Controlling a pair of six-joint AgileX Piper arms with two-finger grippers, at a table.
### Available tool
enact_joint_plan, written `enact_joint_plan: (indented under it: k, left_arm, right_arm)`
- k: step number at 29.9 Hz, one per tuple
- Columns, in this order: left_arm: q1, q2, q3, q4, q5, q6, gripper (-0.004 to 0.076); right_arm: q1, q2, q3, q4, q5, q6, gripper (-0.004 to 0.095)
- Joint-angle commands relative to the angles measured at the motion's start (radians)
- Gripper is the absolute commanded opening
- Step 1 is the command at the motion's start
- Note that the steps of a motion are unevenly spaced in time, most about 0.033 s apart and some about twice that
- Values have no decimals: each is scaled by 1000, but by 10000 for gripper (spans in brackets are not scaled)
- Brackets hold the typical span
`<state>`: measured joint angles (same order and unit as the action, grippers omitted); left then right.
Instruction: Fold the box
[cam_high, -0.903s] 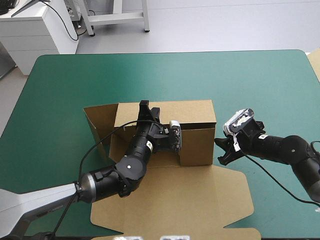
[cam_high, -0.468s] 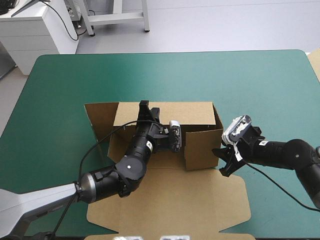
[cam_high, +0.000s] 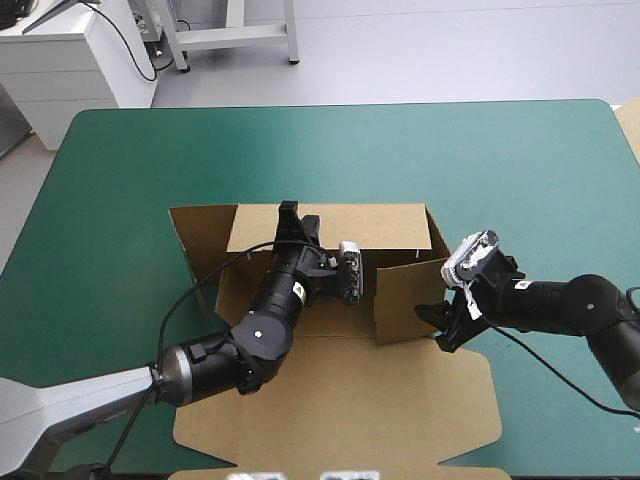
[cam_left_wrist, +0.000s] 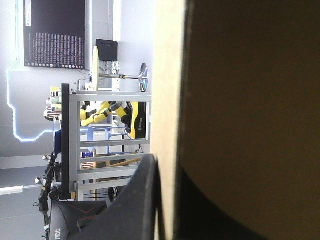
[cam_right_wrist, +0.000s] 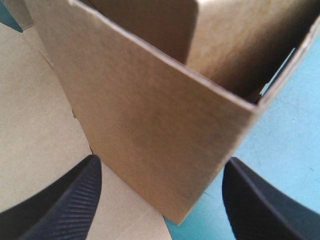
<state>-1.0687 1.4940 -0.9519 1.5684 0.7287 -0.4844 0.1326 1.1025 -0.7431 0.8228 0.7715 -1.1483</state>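
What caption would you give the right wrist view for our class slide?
Open right gripper faces the raised corner of the brown box on the teal-green table cover.

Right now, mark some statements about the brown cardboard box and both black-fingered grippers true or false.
1. The left gripper clamps the far raised wall of the brown cardboard box. True.
2. The right gripper is shut on a flap. False: it is open, fingers apart before a raised corner.
3. The box lies wholly flat. False: walls stand raised.
4. The lid panel lies flat on the teal-green cover. True.
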Motion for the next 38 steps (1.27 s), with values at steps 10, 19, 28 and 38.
enact_joint_plan:
  k: [10, 19, 28, 38]
  left_arm:
    - [-1, -25, -12, -54, -17, -16, -7]
    - [-1, -25, -12, -54, -36, -18, -7]
    - [-1, -25, -12, -65, 37, -18, -7]
    - [-1, -25, -12, -65, 6, -22, -6]
  right_arm:
    - [-3, 72, -30, 185, -71, -133, 661]
    - [168, 109, -32, 173, -300, -122, 659]
    - [225, 125, -33, -6, -383, 38, 390]
    - [225, 125, -33, -1, -388, 45, -19]
